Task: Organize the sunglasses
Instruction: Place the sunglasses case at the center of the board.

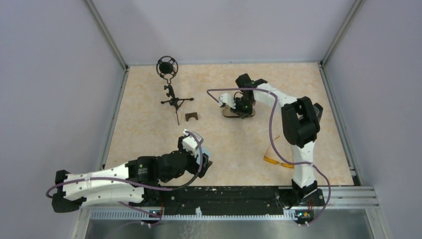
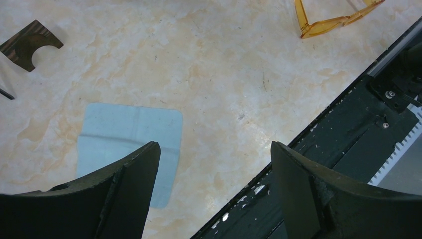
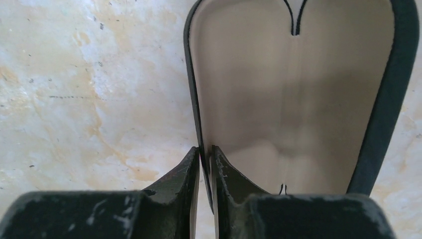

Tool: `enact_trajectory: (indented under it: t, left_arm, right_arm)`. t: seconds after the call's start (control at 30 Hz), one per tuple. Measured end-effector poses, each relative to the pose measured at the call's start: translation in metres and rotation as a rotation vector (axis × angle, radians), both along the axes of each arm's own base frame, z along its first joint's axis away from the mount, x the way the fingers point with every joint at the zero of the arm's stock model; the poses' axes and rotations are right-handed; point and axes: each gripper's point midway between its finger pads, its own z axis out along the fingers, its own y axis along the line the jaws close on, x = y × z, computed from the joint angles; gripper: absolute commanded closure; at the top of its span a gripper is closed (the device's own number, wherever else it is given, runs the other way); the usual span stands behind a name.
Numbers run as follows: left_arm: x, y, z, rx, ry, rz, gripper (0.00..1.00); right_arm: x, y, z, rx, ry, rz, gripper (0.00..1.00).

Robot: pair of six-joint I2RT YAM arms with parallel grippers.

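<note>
So the sunglasses [image 2: 326, 26] sit lower right on the desk [image 2: 224, 74], well apart from the wide-open, empty left fingers [image 2: 132, 184]; right fingers [image 3: 184, 179] pinch the case [image 3: 293, 89] rim.

- The sunglasses [image 2: 323, 25] run off the top edge at the upper right of the left wrist view; only part of the frame shows.
- The light blue cloth [image 2: 129, 127] has its lower edge hidden behind a finger of the left gripper [image 2: 214, 149].
- The glasses case [image 3: 293, 89] is cut by the top edge, and its near end lies behind the right gripper [image 3: 205, 152].
</note>
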Motion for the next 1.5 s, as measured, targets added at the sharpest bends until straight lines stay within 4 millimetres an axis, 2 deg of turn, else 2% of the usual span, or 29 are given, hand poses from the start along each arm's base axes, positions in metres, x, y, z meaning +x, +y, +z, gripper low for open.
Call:
enact_trajectory:
  t: [0.37, 0.5, 0.73, 1.0, 1.13, 1.17, 1.23, 1.3, 1.4, 1.5]
  left_arm:
    - [0.002, 0.005, -0.002, 0.006, 0.005, 0.033, 0.12]
    - [0.003, 0.006, -0.009, 0.034, 0.016, 0.046, 0.12]
    - [0.003, 0.004, -0.028, 0.112, 0.039, 0.046, 0.12]
    - [0.002, 0.003, -0.027, 0.108, 0.042, 0.042, 0.12]
    - [0.004, 0.003, -0.027, 0.102, 0.044, 0.059, 0.15]
    - [0.005, 0.004, -0.029, 0.108, 0.046, 0.070, 0.17]
    - [0.008, 0.004, -0.037, 0.132, 0.054, 0.103, 0.22]
    - [0.011, 0.004, -0.050, 0.182, 0.066, 0.140, 0.29]
    - [0.017, 0.008, -0.079, 0.295, 0.086, 0.216, 0.38]
    - [0.024, 0.017, -0.105, 0.411, 0.084, 0.293, 0.48]
  right_arm:
    - [0.011, -0.010, 0.010, -0.052, -0.075, 0.024, 0.73]
    - [0.013, -0.009, 0.012, -0.050, -0.084, 0.022, 0.70]
    - [0.023, -0.004, 0.024, -0.026, -0.112, 0.004, 0.68]
    - [0.026, -0.001, 0.029, -0.011, -0.117, -0.023, 0.65]
    - [0.026, 0.000, 0.033, 0.006, -0.112, -0.051, 0.59]
    - [0.026, 0.000, 0.036, 0.020, -0.109, -0.064, 0.54]
    - [0.026, 0.000, 0.050, 0.055, -0.114, -0.103, 0.40]
    - [0.029, -0.003, 0.074, 0.108, -0.153, -0.170, 0.04]
    - [0.030, -0.018, 0.129, 0.247, -0.258, -0.340, 0.01]
    - [0.020, -0.055, 0.200, 0.505, -0.319, -0.585, 0.04]
